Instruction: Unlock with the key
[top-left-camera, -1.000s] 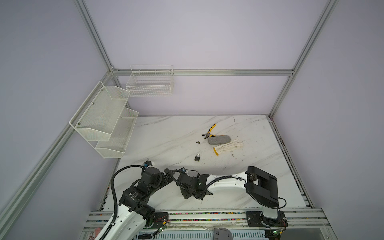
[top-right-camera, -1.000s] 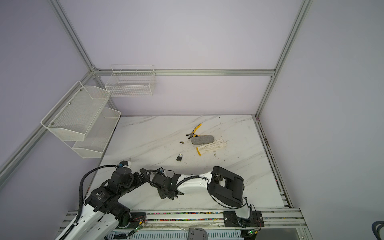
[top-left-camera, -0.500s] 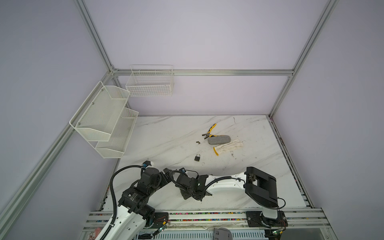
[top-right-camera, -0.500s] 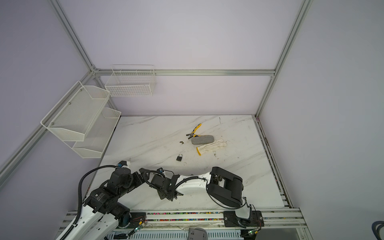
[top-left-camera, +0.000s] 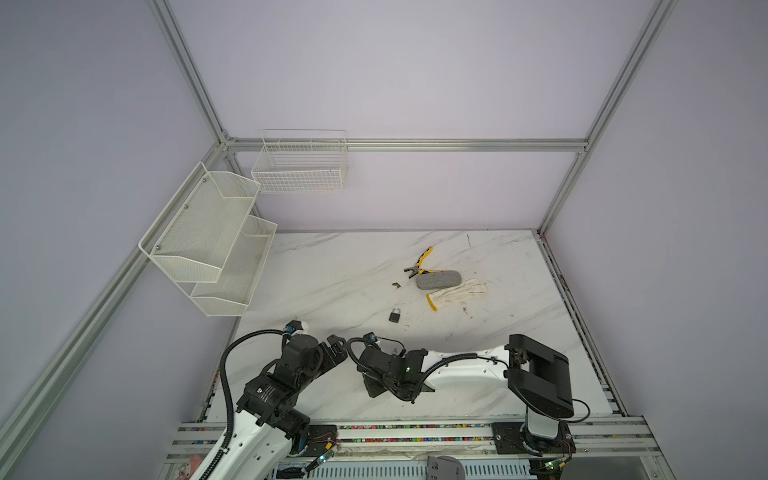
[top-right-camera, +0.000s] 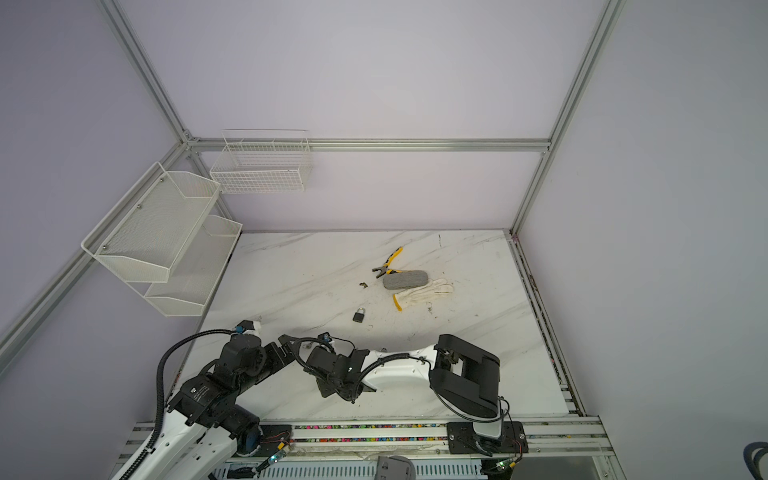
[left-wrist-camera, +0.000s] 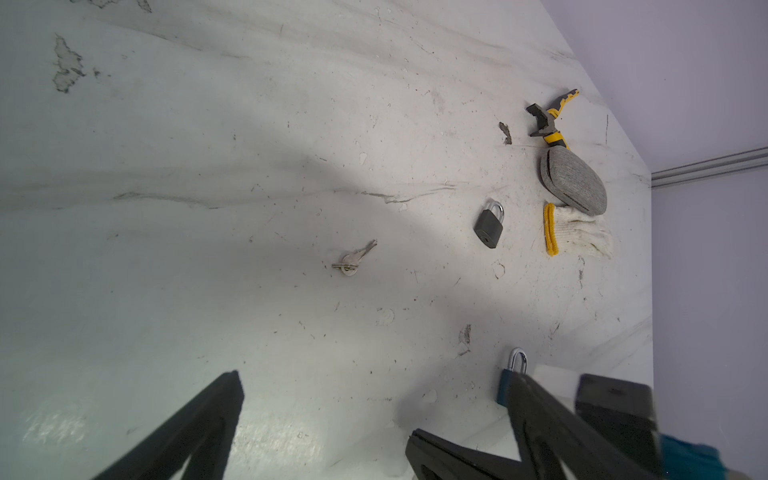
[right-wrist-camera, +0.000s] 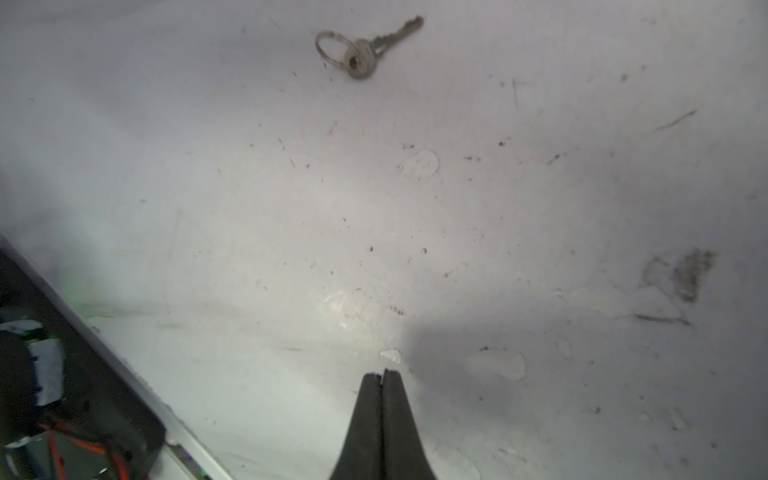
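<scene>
1. Counter: white marble-look top, scuffed. Both top views take in all of it, the wrist views only patches.
2. Two-tier mesh shelf on the left wall and a wire basket on the back wall. These show in the top views only.
3. Right arm: laid low across the near counter, reaching over the middle toward the left arm. It screens the counter under it from above.
4. Left gripper: jaws released and spread wide, grasping nothing.
5. Right gripper: jaws clenched tip to tip with nothing between them, just above bare counter. Only the right wrist view settles this.
6. Work glove, white with a yellow cuff, a little right of centre. One end is tucked under a grey fabric pouch.
7. Yellow-handled pliers, touching the pouch's far end.
8. Dark padlock: lying flat with its shackle closed, near the glove's cuff and apart from it.
9. Blue padlock: seen in the left wrist view alone. Its body is partly hidden behind one left finger.
10. Key on its ring: flat on the counter, ungrasped, well ahead of the clenched jaws. In the left wrist view it lies between the spread jaws and the dark padlock, touching neither. From above I cannot pick it out.
11. Small dark scrap beside the pliers' nose.
</scene>
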